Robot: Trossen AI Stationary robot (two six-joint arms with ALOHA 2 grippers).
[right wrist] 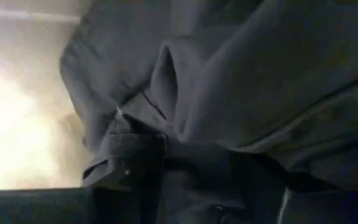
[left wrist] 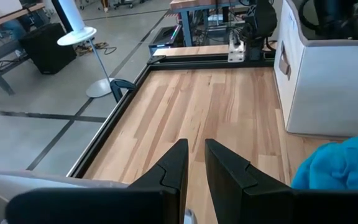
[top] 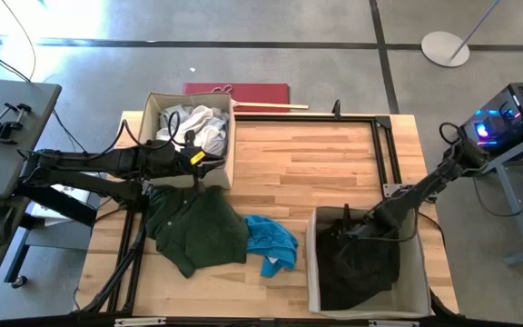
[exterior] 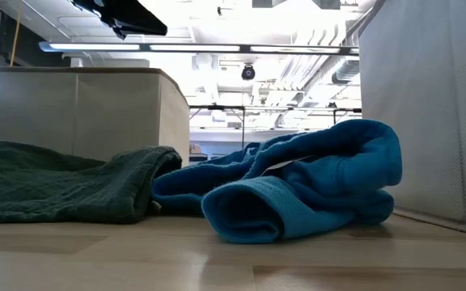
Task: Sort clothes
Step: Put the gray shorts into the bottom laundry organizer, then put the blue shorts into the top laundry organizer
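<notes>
A dark green garment [top: 193, 227] lies spread on the table's left half, and a bright blue one [top: 269, 241] lies crumpled beside it; both show in the low view [exterior: 55, 182] [exterior: 298, 190]. White and pale clothes [top: 198, 127] fill the left beige box [top: 229, 145]. Dark clothes [top: 361, 259] fill the right beige box [top: 312, 263]. My left gripper [top: 209, 160] hangs over the left box's near wall, shut and empty [left wrist: 196, 146]. My right gripper [top: 348, 229] is down inside the right box among the dark clothes; dark grey cloth [right wrist: 260, 93] fills its wrist view.
A black metal frame [top: 384, 145] runs along the table's far and right sides. Bare wood [top: 307, 168] lies between the two boxes. A red mat [top: 243, 91] and a wooden stick lie on the floor beyond the far edge.
</notes>
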